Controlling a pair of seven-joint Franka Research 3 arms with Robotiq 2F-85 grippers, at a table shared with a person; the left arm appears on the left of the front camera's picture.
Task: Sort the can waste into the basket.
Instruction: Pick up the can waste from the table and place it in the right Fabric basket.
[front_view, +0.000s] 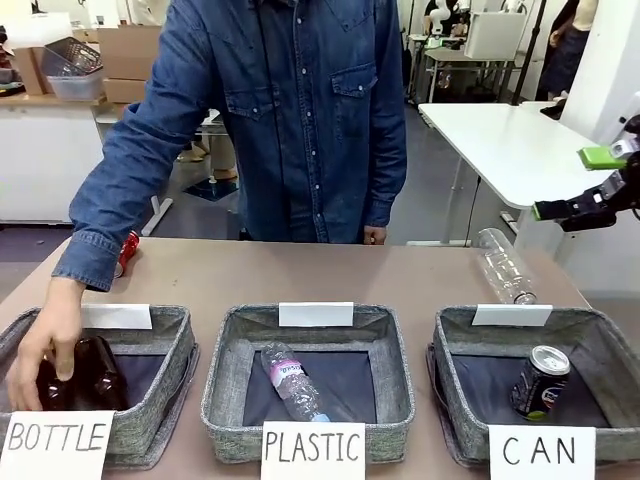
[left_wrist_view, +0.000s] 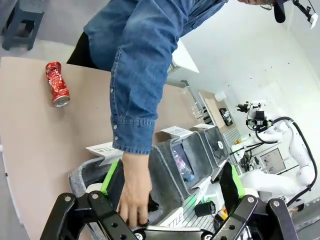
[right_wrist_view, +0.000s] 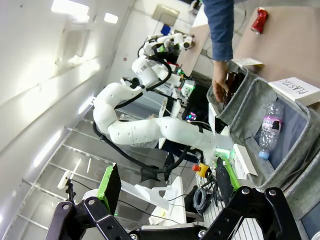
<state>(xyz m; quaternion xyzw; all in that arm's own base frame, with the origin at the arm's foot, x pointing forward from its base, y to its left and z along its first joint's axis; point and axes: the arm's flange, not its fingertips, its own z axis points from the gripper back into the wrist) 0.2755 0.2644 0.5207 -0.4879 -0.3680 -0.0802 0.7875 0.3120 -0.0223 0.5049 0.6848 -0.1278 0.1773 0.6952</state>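
Note:
A dark can stands upright inside the grey basket signed "CAN" at the front right. A red can lies on the table at the far left, partly behind the person's denim sleeve; it also lies on bare tabletop in the left wrist view and appears far off in the right wrist view. My right gripper hangs open in the air off the table's right side, well above the basket. My left gripper is open in the air off to the left side. The right gripper holds nothing.
The person's hand rests on brown bottles in the "BOTTLE" basket. A clear plastic bottle lies in the "PLASTIC" basket. Another clear bottle lies on the table behind the "CAN" basket.

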